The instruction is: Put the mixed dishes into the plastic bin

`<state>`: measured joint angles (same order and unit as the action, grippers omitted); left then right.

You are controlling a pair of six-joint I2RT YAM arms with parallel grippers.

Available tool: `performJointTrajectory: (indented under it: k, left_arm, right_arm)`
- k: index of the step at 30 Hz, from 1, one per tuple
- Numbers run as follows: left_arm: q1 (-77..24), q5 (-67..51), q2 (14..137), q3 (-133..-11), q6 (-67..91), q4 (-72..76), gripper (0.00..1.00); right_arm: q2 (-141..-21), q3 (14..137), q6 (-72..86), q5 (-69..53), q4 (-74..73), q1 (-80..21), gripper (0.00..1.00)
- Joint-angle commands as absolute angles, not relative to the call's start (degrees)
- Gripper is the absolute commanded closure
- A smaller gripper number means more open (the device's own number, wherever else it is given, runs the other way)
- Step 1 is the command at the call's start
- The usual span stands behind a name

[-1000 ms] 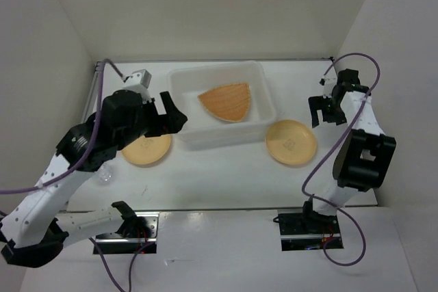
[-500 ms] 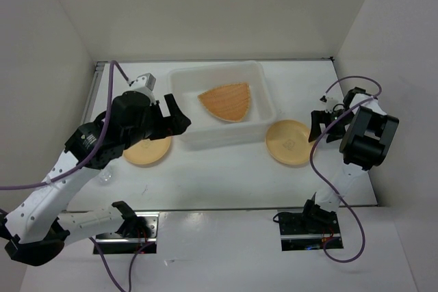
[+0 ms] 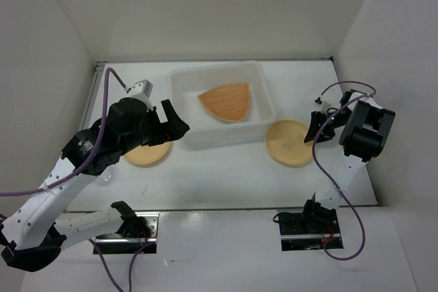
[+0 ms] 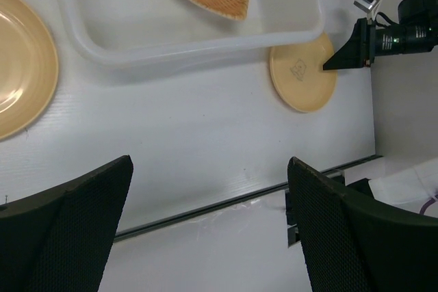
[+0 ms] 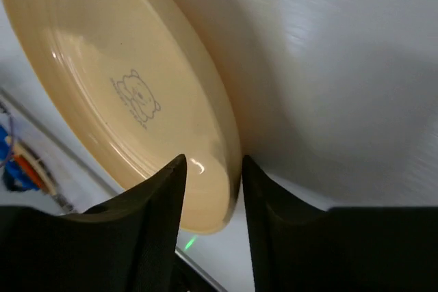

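Dishes are distributed as follows: the orange woven-texture dish [image 3: 226,100] lies inside the translucent plastic bin [image 3: 222,136], roughly centred between left and right and clear of the walls; two tan-yellow plates rest flat on the white worktop [image 3: 226,169]. The right plate [image 3: 287,143] sits just beside the bin's near right corner and carries a small line-drawn printed figure [image 5: 140,97] near its centre; no lettering on it can be read. The left plate [image 3: 140,155] sits near the bin's near left corner, partly hidden in the top view by the left gripper [image 3: 174,121]. The right gripper [image 3: 311,131] is at the right plate's outer edge, low to the worktop, its fingers [image 5: 147,217] set narrowly apart with the rim between them; a gap shows on the upper-face side, so the plate is not clamped. The left gripper hangs above the worktop with jaws spread wide and holds nothing. Bare worktop runs along the bin's near wall between the two plates. The enclosure's right wall stands close behind the right arm.
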<state>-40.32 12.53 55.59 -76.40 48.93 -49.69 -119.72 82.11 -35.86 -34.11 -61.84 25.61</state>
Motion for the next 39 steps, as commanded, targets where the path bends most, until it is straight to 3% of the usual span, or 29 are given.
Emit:
performJointTrajectory:
  k: [1, 3, 4, 5, 8, 15, 18, 22, 28, 32, 35, 39]
  left_arm:
    - [-40.1, 11.6, 53.2, -75.0, 51.0, -48.6, 0.0]
    - [-40.1, 11.6, 52.7, -74.4, 51.0, -48.6, 0.0]
    - [-40.1, 11.6, 52.6, -74.4, 51.0, -48.6, 0.0]
    - [-40.1, 12.2, 52.1, -74.4, 51.0, -48.6, 0.0]
    - [-40.1, 12.7, 52.1, -74.4, 50.5, -49.2, 0.0]
    - [-40.1, 15.4, 50.9, -73.8, 49.9, -50.4, 0.0]
    - [-40.1, 18.1, 49.6, -73.8, 49.9, -52.0, 0.0]
    - [-40.1, 19.9, 49.0, -73.8, 49.3, -52.7, 0.0]
    - [-40.1, 18.7, 51.9, -73.8, 47.2, -51.7, 0.0]
    - [-40.1, 18.7, 52.6, -73.8, 47.8, -52.3, 0.0]
    - [-40.1, 18.2, 50.8, -73.8, 49.3, -53.3, 0.0]
    - [-39.6, 19.3, 48.0, -75.1, 52.7, -58.5, 0.0]
  right_arm:
    - [-125.5, 80.2, -37.4, -31.1, -59.5, 23.1, 0.57]
    - [-126.8, 80.9, -36.0, -29.2, -58.8, 23.1, 0.74]
    - [-126.8, 81.6, -35.2, -28.7, -58.8, 23.1, 0.91]
    - [-127.5, 82.3, -34.5, -28.7, -58.8, 23.1, 0.99]
    - [-126.1, 83.8, -33.4, -28.1, -60.0, 24.5, 1.0]
    - [-107.8, 87.9, -33.5, -25.2, -64.0, 31.6, 1.0]
    - [-101.2, 95.8, -37.9, -27.1, -69.2, 33.6, 1.0]
    - [-98.7, 116.1, -36.6, -32.8, -74.2, 32.5, 1.0]
    - [-102.6, 137.4, -29.0, -26.7, -74.2, 7.6, 1.0]
    - [-113.9, 148.9, -26.5, -23.0, -74.2, -10.5, 1.0]
    - [-122.8, 156.3, -27.2, -19.5, -74.2, -18.0, 1.0]
    - [-132.2, 160.8, -28.3, -19.0, -74.2, -20.2, 1.0]
